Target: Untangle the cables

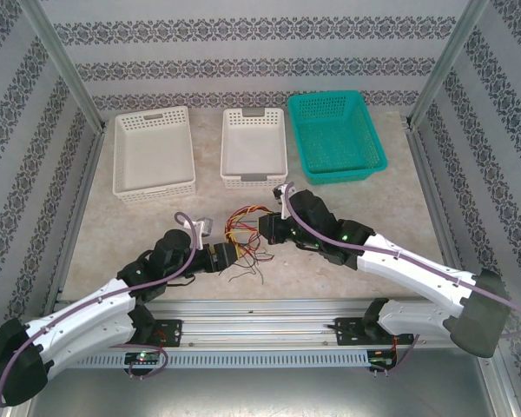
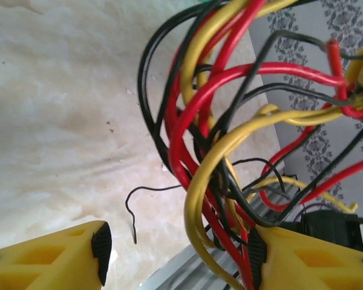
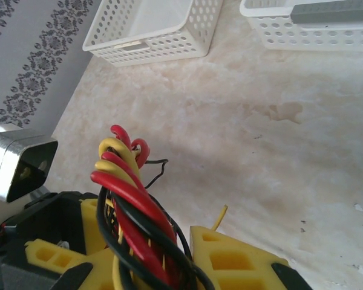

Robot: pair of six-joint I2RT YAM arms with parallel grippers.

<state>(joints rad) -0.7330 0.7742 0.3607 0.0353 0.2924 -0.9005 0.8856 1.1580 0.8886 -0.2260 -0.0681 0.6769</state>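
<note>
**Cables** (image 1: 241,228): a tangle of thin red, yellow and black wires, looped and crossed over one another. It sits at the middle of the marbled worktop (image 1: 130,230), between the two arms. Its long axis runs across the worktop, from the left end effector (image 2: 178,241) to the right end effector (image 3: 175,241). Loose dark ends trail toward the near edge.

Left fingers are spread, with wires lying against one pad. Right fingers are pressed onto the bundle.

Far side: left white basket (image 1: 153,193), middle white basket (image 1: 253,181) and teal basket (image 1: 334,130) — all well apart from the tangle.
</note>
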